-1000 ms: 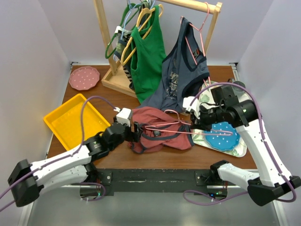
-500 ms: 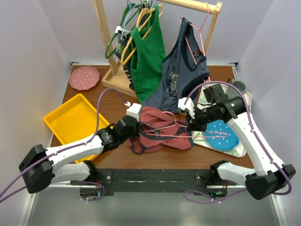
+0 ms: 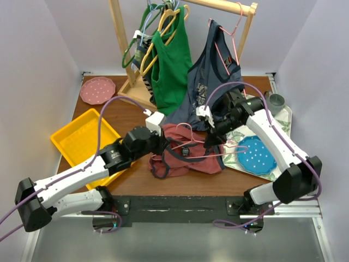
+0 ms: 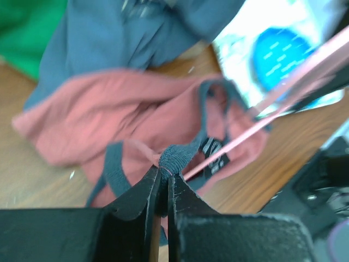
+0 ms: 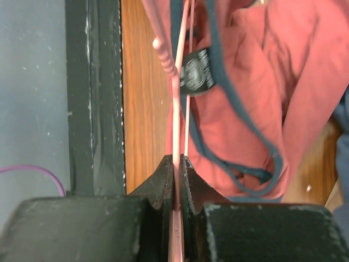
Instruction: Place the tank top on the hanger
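Observation:
The faded red tank top (image 3: pixel 188 158) lies crumpled on the wooden table near the front edge. My left gripper (image 3: pixel 165 146) is at its left side, shut on a bunched piece of its navy trim (image 4: pixel 177 155), lifted slightly off the cloth. The thin pink hanger (image 3: pixel 232 147) lies across the shirt, hook toward the back. My right gripper (image 3: pixel 210 143) is shut on the hanger's wire (image 5: pixel 178 98), with the red cloth (image 5: pixel 245 82) right behind it. In the left wrist view the hanger (image 4: pixel 294 71) runs diagonally past the neck label.
A wooden rack (image 3: pixel 131 93) at the back holds a green tank top (image 3: pixel 172 65) and a navy tank top (image 3: pixel 210 82) that hangs down to the red one. A yellow tray (image 3: pixel 82 139) and pink plate (image 3: pixel 97 90) are left; a patterned tray (image 3: pixel 272 174) with blue plate (image 3: pixel 256 155) is right.
My left gripper went from open to shut on the shirt's navy trim and shifted right. My right arm swung left and down, carrying the hanger farther over the shirt.

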Controlling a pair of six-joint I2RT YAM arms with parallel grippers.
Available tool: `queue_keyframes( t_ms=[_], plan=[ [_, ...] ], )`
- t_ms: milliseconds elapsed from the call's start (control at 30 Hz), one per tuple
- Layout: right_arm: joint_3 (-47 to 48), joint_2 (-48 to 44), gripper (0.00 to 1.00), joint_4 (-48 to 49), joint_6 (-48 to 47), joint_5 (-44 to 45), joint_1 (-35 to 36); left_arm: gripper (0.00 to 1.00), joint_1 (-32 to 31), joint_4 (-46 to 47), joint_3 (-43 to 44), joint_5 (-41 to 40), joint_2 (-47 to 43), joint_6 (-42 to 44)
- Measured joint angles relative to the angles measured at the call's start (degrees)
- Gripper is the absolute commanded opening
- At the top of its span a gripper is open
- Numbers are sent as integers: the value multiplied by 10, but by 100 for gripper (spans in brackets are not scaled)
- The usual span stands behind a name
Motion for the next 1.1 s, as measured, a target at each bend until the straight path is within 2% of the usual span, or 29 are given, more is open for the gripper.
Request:
queue_keyframes(
  t_ms=[33, 100, 133, 233, 300, 333, 533, 667, 833, 933, 967, 1067, 1100],
  plan=[
    [4, 6, 0, 2, -2, -7, 0, 8, 0, 0, 11, 4, 0, 2],
    [14, 14, 0, 2, -5, -24, 0, 26, 0, -2, 35, 14, 0, 7],
    [19, 14, 0, 3, -5, -32, 0, 50, 0, -4, 45, 18, -1, 16],
    [24, 5, 0, 11, -5, -53, 0, 88, 0, -21, 63, 31, -4, 57],
    [24, -9, 0, 19, -4, -60, 0, 98, 0, -40, 69, 33, -13, 88],
    [22, -19, 0, 24, -3, -63, -1, 100, 0, -52, 69, 33, -23, 108],
    [9, -73, 0, 33, -8, -91, -3, 100, 3, -91, 61, 84, -142, 254],
    [9, -58, 0, 6, -54, -115, -3, 99, 2, -90, 36, 136, -193, 335],
    [9, -19, 0, -36, -165, -136, -3, 95, 3, -93, 23, 214, -137, 397],
    [9, -14, 0, -45, -203, -142, 0, 74, 3, -92, 23, 256, -80, 412],
    [9, -14, 0, -47, -213, -144, 2, 52, 3, -91, 23, 265, -66, 413],
    [9, -13, 1, -52, -230, -145, 14, 0, 3, -88, 24, 288, -23, 407],
    [9, -13, 4, -53, -231, -144, 16, 0, 3, -89, 25, 293, -9, 404]
  ],
)
